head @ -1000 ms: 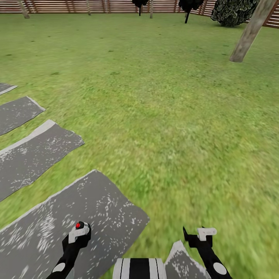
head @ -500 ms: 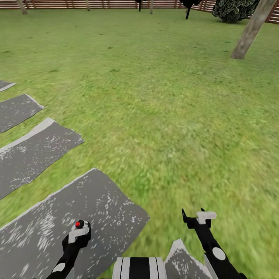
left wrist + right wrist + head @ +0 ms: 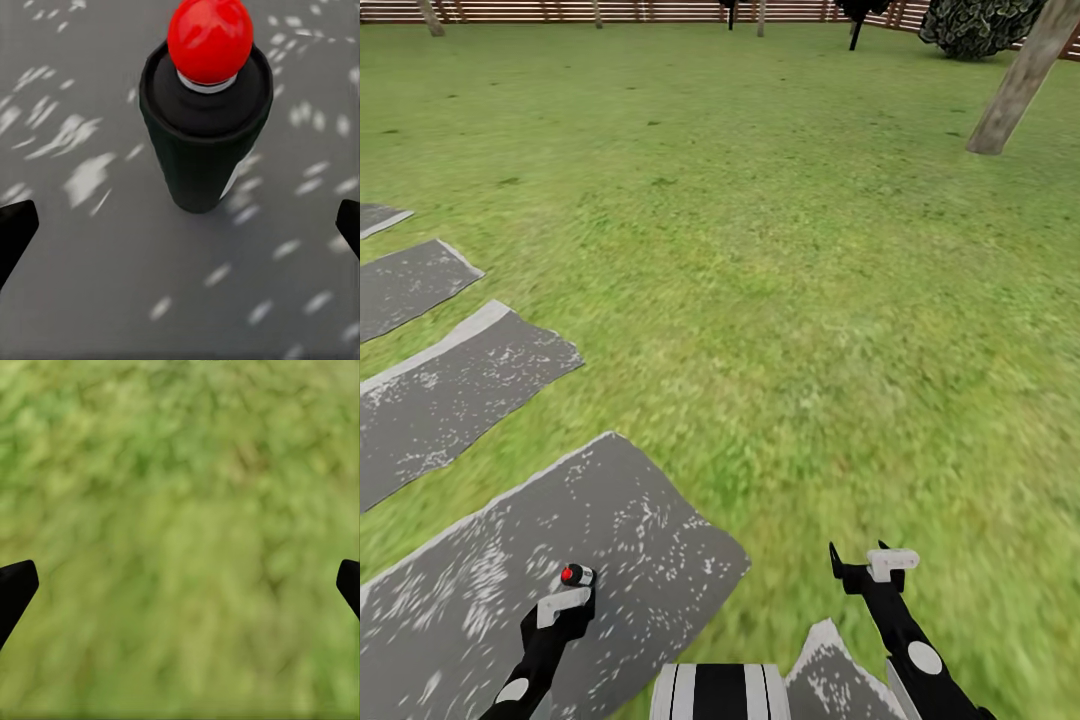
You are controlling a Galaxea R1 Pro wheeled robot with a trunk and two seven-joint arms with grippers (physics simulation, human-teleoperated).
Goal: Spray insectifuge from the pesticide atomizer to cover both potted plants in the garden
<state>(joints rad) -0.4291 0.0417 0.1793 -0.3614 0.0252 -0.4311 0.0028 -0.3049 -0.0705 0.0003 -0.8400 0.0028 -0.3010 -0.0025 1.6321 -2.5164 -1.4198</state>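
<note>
An atomizer but no potted plant stood before the left set of fingers, just lawn (image 3: 780, 300) before the right. Left gripper (image 3: 567, 600) hung over a stepping slab (image 3: 510, 560), fingers (image 3: 15, 232) apart, empty; right gripper (image 3: 870, 570) over grass, fingers (image 3: 15, 585) apart. Risk, I judged: driving on blind, missing the sprayer. No readable writing.

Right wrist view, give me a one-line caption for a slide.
Open right end effector hanging over blurred green lawn, nothing between its fingertips.
</note>
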